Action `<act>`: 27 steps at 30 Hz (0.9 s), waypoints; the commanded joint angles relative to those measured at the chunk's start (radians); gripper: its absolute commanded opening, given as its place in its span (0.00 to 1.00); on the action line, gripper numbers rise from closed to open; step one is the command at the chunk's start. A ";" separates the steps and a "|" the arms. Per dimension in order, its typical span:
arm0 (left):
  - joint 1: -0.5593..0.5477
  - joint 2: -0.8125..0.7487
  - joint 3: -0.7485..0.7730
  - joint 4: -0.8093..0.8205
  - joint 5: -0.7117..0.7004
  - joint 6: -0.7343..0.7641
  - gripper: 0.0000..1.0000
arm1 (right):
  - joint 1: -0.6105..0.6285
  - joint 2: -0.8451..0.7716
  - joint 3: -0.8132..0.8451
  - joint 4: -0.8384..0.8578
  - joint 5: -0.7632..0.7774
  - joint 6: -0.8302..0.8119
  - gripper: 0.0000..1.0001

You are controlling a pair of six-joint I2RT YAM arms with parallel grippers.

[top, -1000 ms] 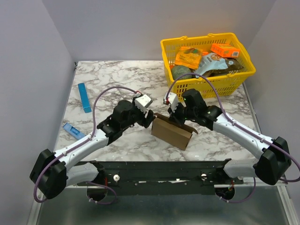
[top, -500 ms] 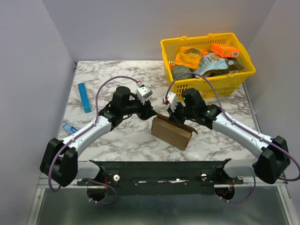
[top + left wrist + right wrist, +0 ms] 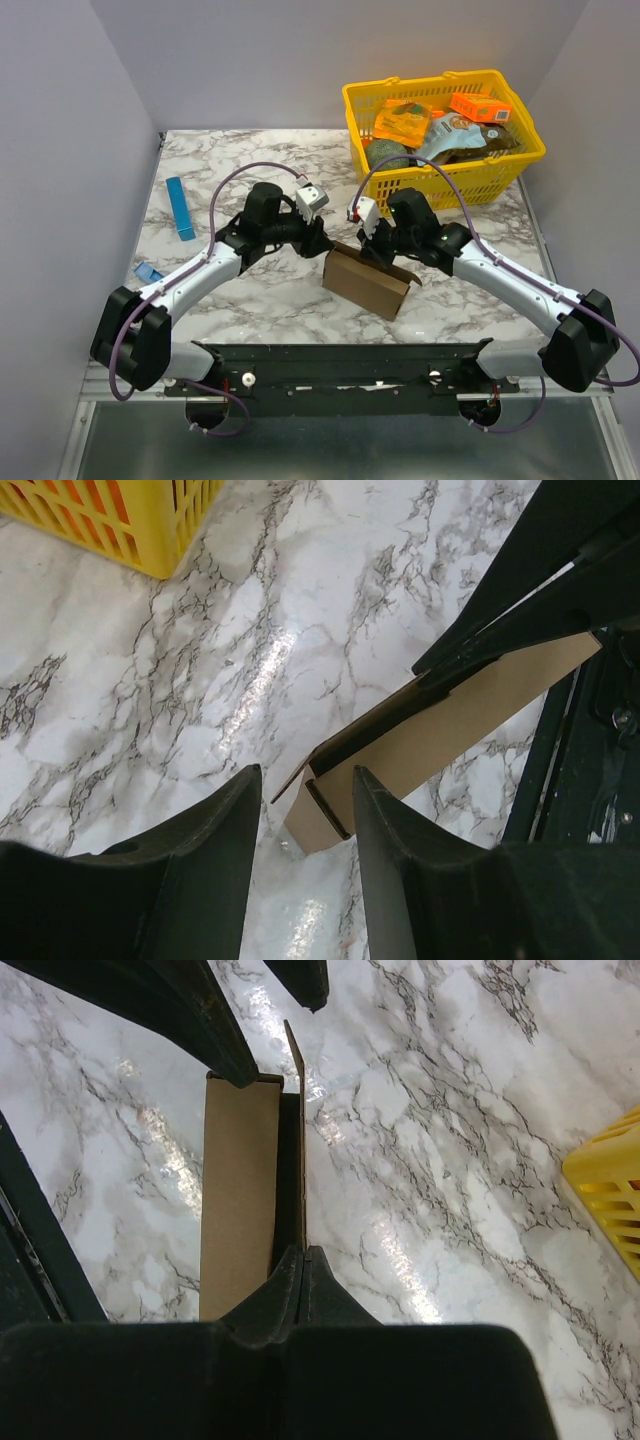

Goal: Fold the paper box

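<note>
One box (image 3: 367, 282) lies mid-desk (image 3: 250, 160), toward the near edge and partly formed. The right end effector (image 3: 303, 1257) pinches its upright long flap (image 3: 297, 1120). The left end effector (image 3: 304, 780), spread, hovers at the open left end. Best to hold that flap firmly while the left one pushes the end flap inward along its crease.

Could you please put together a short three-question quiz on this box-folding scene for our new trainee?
1. True or false: the right pincer is shut on a thin flap of the paper box.
2. The left pincer is: A) open, B) shut on the box, C) out of view.
3. What stands at the far right corner of the table?

Key: 1 true; 2 A; 3 the yellow basket.
</note>
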 commanded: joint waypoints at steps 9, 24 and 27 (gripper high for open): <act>-0.018 0.032 0.039 -0.023 0.007 0.014 0.39 | 0.008 0.017 0.022 -0.047 0.016 -0.005 0.01; -0.070 0.061 0.061 -0.065 -0.082 0.051 0.20 | 0.008 0.017 0.022 -0.049 0.021 -0.003 0.00; -0.076 0.057 0.067 -0.074 -0.107 0.054 0.16 | 0.008 0.019 0.022 -0.049 0.022 -0.005 0.01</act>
